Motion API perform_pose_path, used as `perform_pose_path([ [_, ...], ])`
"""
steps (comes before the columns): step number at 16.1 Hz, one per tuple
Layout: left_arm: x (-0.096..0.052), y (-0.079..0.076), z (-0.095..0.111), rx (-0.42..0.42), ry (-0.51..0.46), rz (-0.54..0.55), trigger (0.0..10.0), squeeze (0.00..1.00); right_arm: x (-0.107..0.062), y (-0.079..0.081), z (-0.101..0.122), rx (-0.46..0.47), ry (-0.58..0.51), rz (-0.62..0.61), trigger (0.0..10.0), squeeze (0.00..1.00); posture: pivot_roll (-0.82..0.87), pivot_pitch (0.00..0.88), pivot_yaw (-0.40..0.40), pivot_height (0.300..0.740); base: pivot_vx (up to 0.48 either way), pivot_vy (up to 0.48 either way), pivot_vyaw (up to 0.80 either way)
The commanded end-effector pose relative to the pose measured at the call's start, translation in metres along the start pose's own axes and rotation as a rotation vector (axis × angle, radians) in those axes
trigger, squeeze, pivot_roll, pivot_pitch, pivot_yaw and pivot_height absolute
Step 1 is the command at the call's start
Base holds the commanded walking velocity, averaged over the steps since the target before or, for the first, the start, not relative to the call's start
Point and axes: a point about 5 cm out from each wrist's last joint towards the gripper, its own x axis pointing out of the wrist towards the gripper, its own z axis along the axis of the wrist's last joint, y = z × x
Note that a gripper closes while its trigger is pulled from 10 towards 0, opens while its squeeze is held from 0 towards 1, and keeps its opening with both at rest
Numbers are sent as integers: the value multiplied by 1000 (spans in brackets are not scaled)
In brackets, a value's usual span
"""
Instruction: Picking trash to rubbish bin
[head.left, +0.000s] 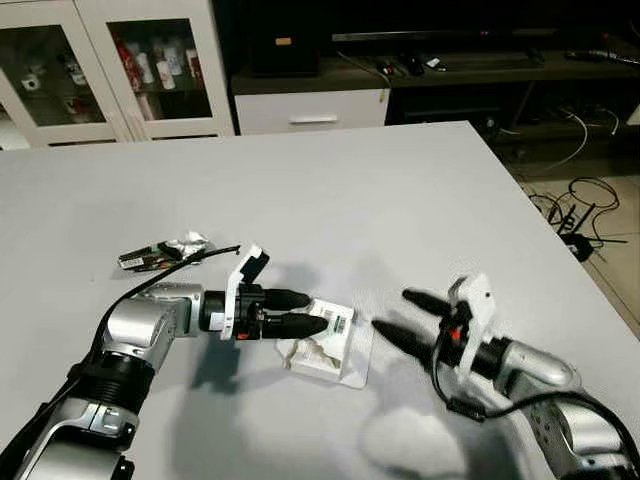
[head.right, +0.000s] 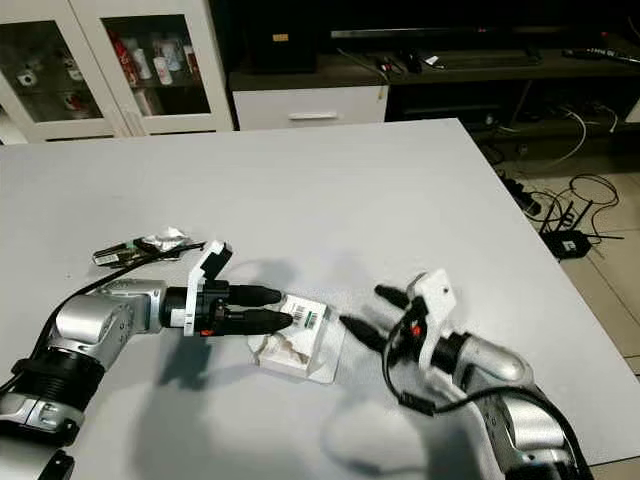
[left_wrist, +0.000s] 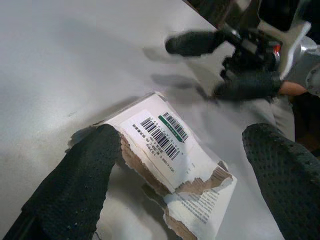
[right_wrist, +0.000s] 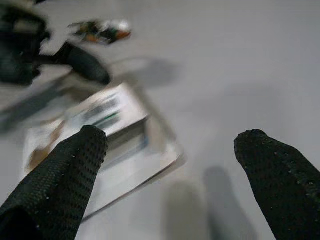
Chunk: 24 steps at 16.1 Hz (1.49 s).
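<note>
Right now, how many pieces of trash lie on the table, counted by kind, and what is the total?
Torn box, by the fingers of the left gripper: 1
Crumpled wrapper, near the table's left side: 1
Total: 2
The right gripper is moving open beside the box.

Silver arms, white brackets, textured black fingers (left_wrist: 75, 185).
</note>
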Motion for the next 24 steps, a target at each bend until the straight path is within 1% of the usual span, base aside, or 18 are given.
perform_pose_path([
  [1, -2, -1, 5, 23, 2, -1, 10000, 0, -1, 6, 2, -14, 16, 68, 10000, 0, -42, 38, 17, 740, 0, 0, 0],
  [3, -1, -1, 6, 23, 0, 1, 10000, 0, -1, 7, 1, -14, 23, 72, 10000, 0, -41, 40, 16, 740, 0, 0, 0],
  [6, -1, 0, 6, 23, -6, 4, 10000, 0, 4, 10, -1, -21, 43, 105, 10000, 0, -41, 48, 16, 740, 0, 0, 0],
  [8, 1, 0, 8, 26, -9, 5, 10000, 0, 12, 7, -3, -46, 59, 64, 10000, 0, -38, 53, 16, 740, 0, 0, 0],
  [10, 1, 0, 8, 27, -11, 6, 10000, 0, 18, 9, -4, -65, 72, 79, 10000, 0, -33, 58, 15, 740, 0, 0, 0],
  [11, 1, 0, 9, 29, -12, 6, 10000, 0, 24, 11, -3, -66, 66, 97, 10000, 0, -30, 60, 15, 740, 0, 0, 0],
  [15, -1, 0, 10, 33, -13, 13, 10000, 0, 32, 11, 0, -86, 62, 113, 10000, 0, -24, 62, 15, 740, 0, 0, 0],
  [21, -1, 0, 11, 41, -9, 17, 10000, 0, 42, 17, -8, -108, 113, 165, 10000, 0, -21, 66, 14, 740, 0, 0, 0],
  [24, -2, 1, 11, 39, -6, 22, 10000, 0, 46, 19, -14, -98, 121, 180, 10000, 0, -16, 67, 16, 740, 0, 0, 0],
])
